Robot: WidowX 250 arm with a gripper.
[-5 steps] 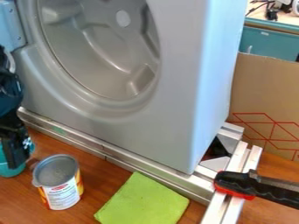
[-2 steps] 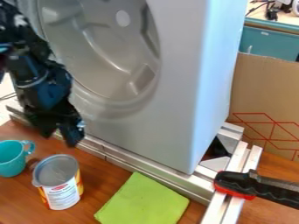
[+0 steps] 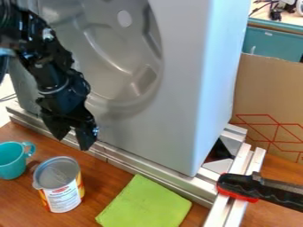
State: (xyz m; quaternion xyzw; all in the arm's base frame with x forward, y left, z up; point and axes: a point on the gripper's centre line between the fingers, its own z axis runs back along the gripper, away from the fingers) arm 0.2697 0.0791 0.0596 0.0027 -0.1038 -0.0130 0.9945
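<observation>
The pincer [image 3: 72, 142] is found open and empty; the can [image 3: 62, 195] could be toppled by an off-centre descent.

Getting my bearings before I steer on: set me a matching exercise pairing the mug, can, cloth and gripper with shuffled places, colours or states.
1. mug
2. can
3. cloth
4. gripper

A. green, lying flat
B. hanging with fingers apart, empty
C. teal, at the view's left edge
D. upright, between mug and cloth

Pairs: 1-C, 2-D, 3-A, 4-B
</observation>
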